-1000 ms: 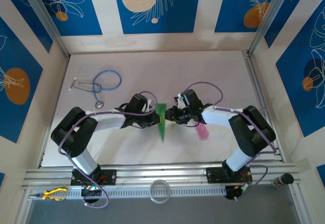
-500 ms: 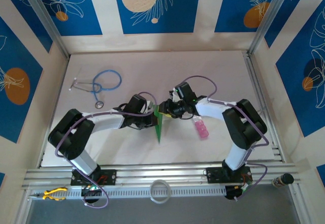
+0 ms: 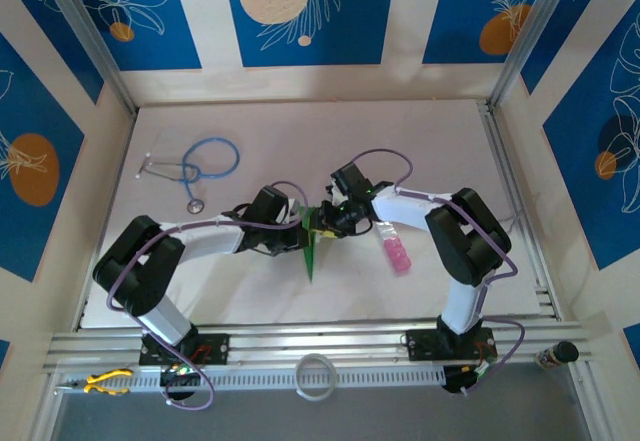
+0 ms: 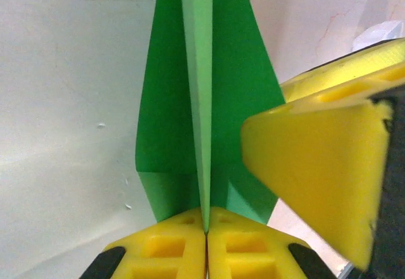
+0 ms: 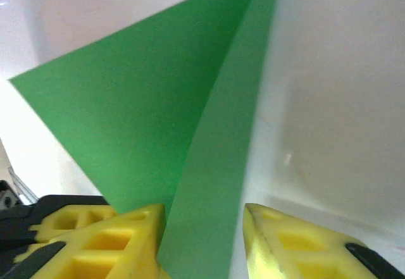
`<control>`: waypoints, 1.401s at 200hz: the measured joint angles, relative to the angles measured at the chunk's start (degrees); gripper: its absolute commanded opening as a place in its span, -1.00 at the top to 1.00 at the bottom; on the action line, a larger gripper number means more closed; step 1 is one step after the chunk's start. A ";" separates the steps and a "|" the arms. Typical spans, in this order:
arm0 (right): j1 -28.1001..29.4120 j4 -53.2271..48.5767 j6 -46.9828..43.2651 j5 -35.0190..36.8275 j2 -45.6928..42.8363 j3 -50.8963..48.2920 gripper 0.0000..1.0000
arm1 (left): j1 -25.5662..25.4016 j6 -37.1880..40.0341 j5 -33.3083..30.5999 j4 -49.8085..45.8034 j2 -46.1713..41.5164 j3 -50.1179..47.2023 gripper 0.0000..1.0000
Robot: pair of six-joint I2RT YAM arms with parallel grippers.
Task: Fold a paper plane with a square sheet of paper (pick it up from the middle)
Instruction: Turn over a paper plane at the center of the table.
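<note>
Paper plane (image 3: 313, 251) points near, long axis near-to-far; left gripper (image 4: 206, 228) clamps its centre crease, right gripper (image 5: 202, 225) stands parted astride the right wing.

Left end effector (image 4: 206, 231) clamped tight, right end effector (image 5: 204, 231) parted, the two close together.

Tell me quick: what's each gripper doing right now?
Left gripper: shut on the green paper plane.
Right gripper: open, a flap of the plane between its fingers.
</note>
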 measured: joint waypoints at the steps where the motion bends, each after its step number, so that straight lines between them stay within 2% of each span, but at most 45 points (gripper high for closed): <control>1: -0.07 -0.02 -0.09 0.00 0.00 -0.07 0.36 | 0.00 0.00 0.00 -0.04 0.00 0.00 0.80; 101: -0.90 1.31 0.02 -0.57 0.00 -3.37 0.81 | 0.00 0.39 -0.39 -1.49 0.07 0.02 0.66; 178: -1.36 4.55 0.81 -2.71 0.00 -5.20 0.89 | 0.00 0.39 0.11 -1.88 0.90 0.98 0.61; 280: -1.70 5.88 1.64 -3.56 0.00 -5.60 0.88 | 0.00 0.39 0.07 -4.11 1.75 1.55 0.54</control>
